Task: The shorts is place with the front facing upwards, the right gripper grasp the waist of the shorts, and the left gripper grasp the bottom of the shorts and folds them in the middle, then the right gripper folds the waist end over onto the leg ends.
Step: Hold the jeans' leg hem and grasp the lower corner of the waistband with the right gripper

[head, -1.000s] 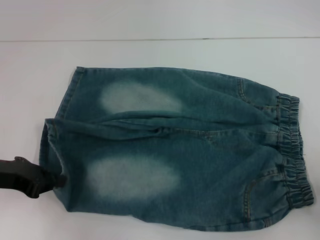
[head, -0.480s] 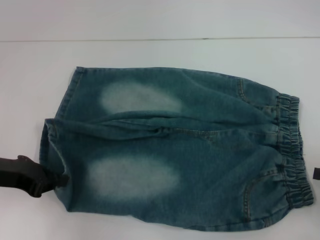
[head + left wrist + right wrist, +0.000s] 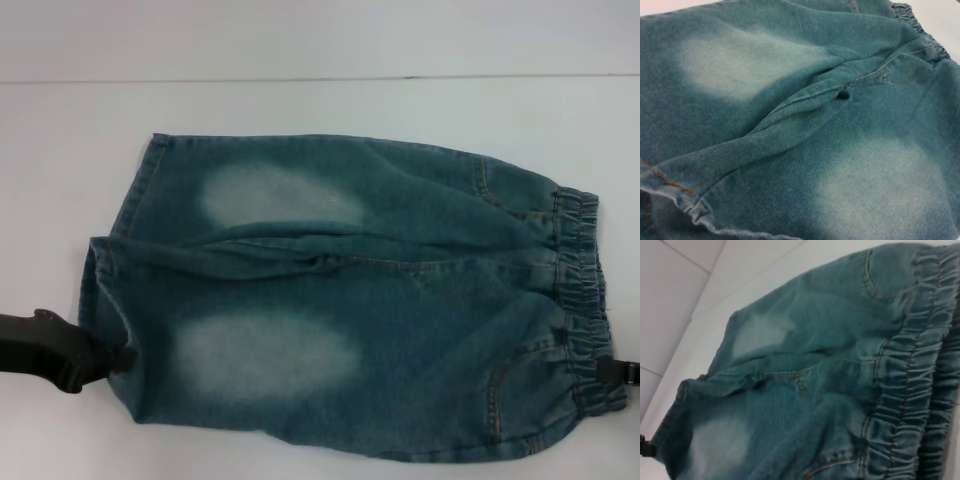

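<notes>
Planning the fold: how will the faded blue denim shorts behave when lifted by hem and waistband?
The faded blue denim shorts already crease along the centre, so they will likely sag between grips. The gathered elastic waistband looks bulkier and probably heavier than the hem.

Teal-blue denim shorts (image 3: 350,300) with pale faded patches on white table (image 3: 320,110).

text: none legible | labels/brands: none readable on the denim shorts (image 3: 350,300) | numbers/signs: none on the white bench (image 3: 320,110) | left gripper (image 3: 110,358): no readable marking | right gripper (image 3: 622,372): no readable marking | wrist views: fabric and stitching only, no print
</notes>
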